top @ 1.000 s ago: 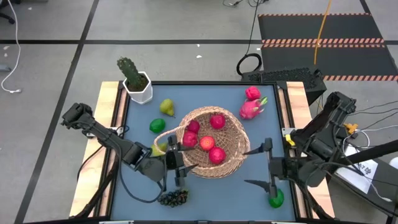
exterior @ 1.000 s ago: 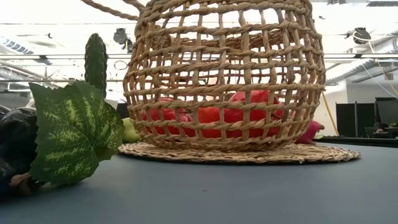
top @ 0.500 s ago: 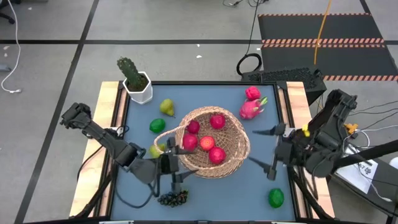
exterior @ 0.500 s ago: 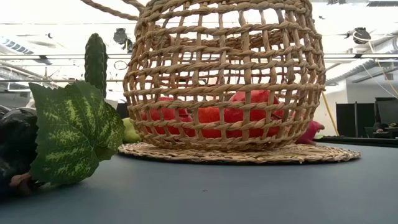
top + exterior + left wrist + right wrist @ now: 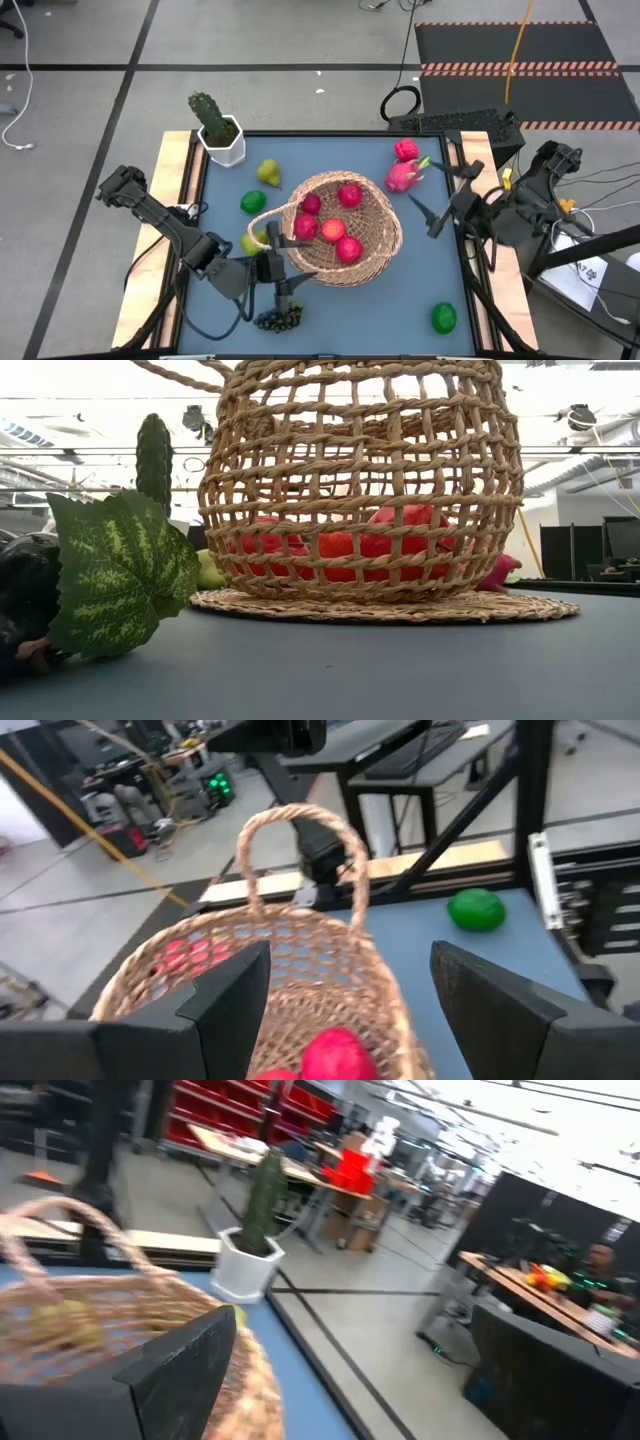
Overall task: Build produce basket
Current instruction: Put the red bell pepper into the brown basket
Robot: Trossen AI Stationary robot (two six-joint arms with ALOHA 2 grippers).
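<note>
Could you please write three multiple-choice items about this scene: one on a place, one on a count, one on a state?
1. Where is the grape bunch?
A. inside the basket
B. on the table's near edge, below the left gripper
C. beside the cactus pot

2. How many red fruits lie in the basket?
A. one
B. five
C. eight

3. How is the right gripper?
A. open and empty
B. shut on a lime
C. shut on the basket's handle

Answers:
1 B, the bunch lies on the mat under the left gripper.
2 B, five show from above.
3 A, its fingers stand apart, nothing between them.
</note>
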